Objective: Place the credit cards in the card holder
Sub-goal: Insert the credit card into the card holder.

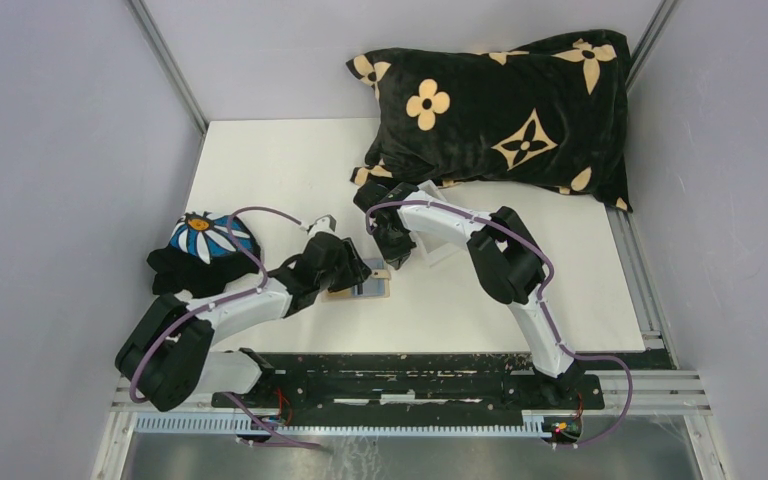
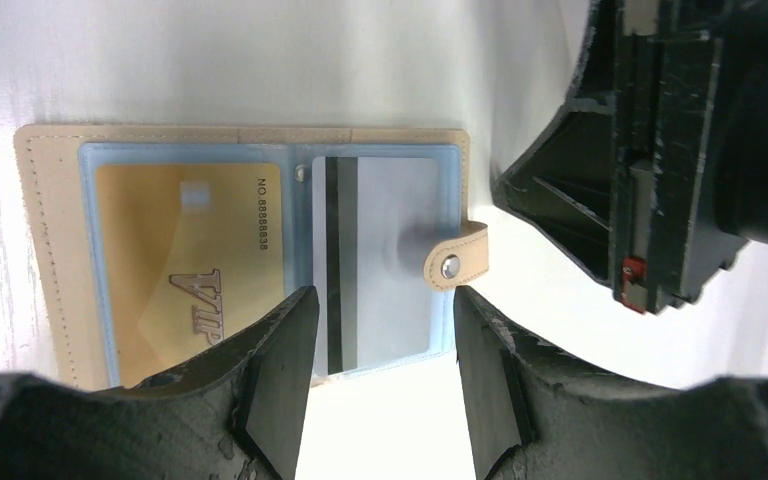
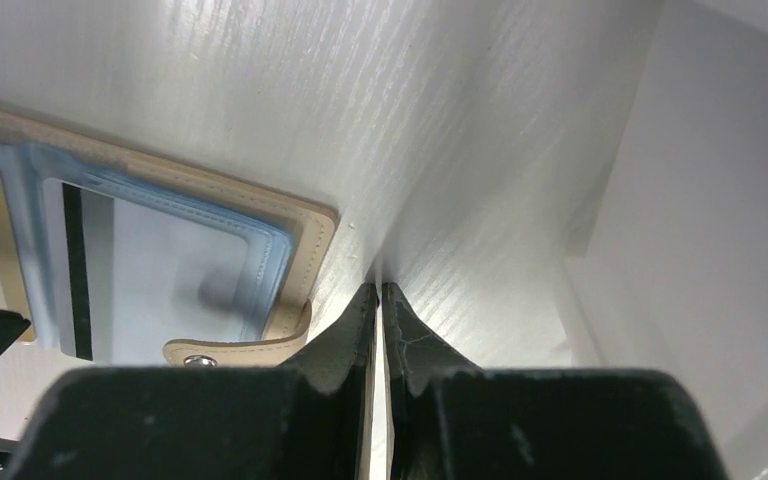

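Observation:
The card holder [image 2: 50,230] lies open and flat on the white table, tan with blue plastic sleeves. A yellowish VIP card [image 2: 190,260] sits in its left sleeve, and a grey card with a black stripe [image 2: 385,240] sits in the right one. The snap tab [image 2: 457,257] lies folded over the grey card's edge. My left gripper [image 2: 382,310] hovers open over the near edge of the grey card, holding nothing. My right gripper [image 3: 380,290] is shut, its tips down on the table just beside the holder's corner [image 3: 310,225] and the tab. From above, both grippers, left [image 1: 360,272] and right [image 1: 397,262], meet at the holder [image 1: 372,290].
A black pillow with tan flowers [image 1: 500,110] fills the back right. A black and blue cloth item [image 1: 200,245] lies at the left. A white box [image 1: 438,240] stands right behind the right gripper, and its wall [image 3: 680,230] rises close on the right of the right wrist view.

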